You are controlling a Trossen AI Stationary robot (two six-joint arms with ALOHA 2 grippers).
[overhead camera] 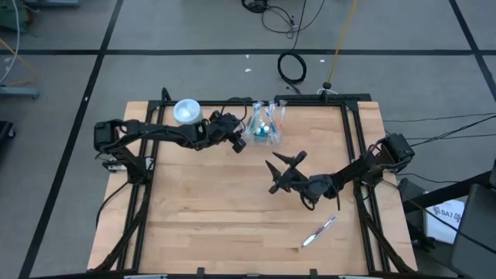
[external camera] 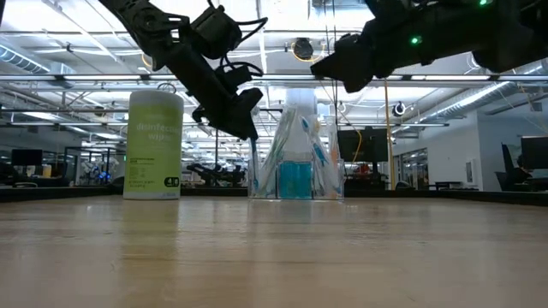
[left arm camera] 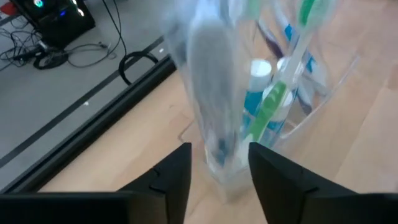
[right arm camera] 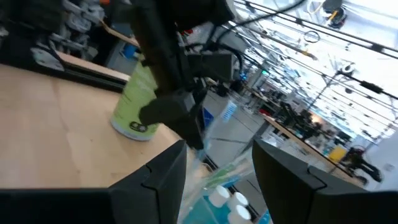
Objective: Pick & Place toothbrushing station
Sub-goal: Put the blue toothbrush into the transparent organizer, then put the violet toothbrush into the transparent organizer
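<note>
The clear cup [overhead camera: 263, 124] stands at the table's far middle and holds several blue, green and white toothbrushes and blue white-capped tubes [left arm camera: 258, 87]; it also shows in the low view [external camera: 295, 162]. My left gripper [overhead camera: 239, 142] is just left of the cup and above the table, slanting down toward it. Its fingers [left arm camera: 177, 177] are apart on either side of the near end of a clear-wrapped toothbrush [left arm camera: 214, 137] that leans out of the cup. My right gripper [overhead camera: 280, 172] is open and empty, in front of the cup. One toothbrush [overhead camera: 319, 231] lies flat at the near right. My left gripper has the wrapped toothbrush's near end [left arm camera: 224, 177] between its two fingers, coming from the table's left and slanting down. A gap shows on one side. I cannot tell whether either finger touches it.
A green canister with a pale blue lid [overhead camera: 187, 111] stands left of the cup, close behind my left arm. Black frame rails run along the table's left, right and far edges. Bare wood lies at the near left.
</note>
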